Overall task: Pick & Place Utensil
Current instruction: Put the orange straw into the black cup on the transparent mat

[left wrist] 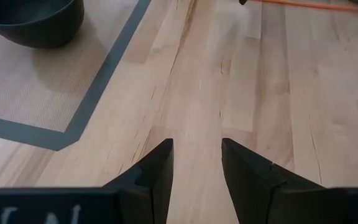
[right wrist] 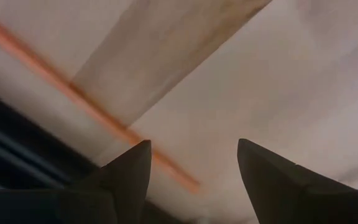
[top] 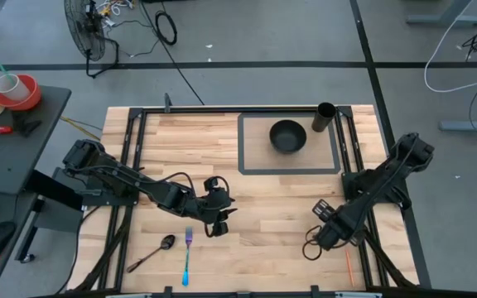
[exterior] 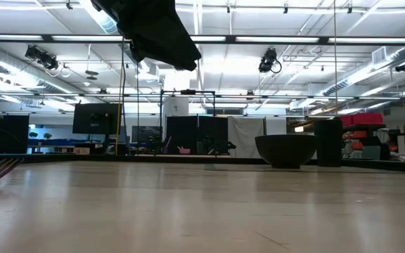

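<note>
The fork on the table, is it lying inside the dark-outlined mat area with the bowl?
No: in the high view the fork lies on bare wood beside the spoon, far from the mat holding the bowl.

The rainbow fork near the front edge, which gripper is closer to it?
Left. The left gripper hovers high, off to the right of the fork, open and empty. The right gripper sits far across the table.
</note>
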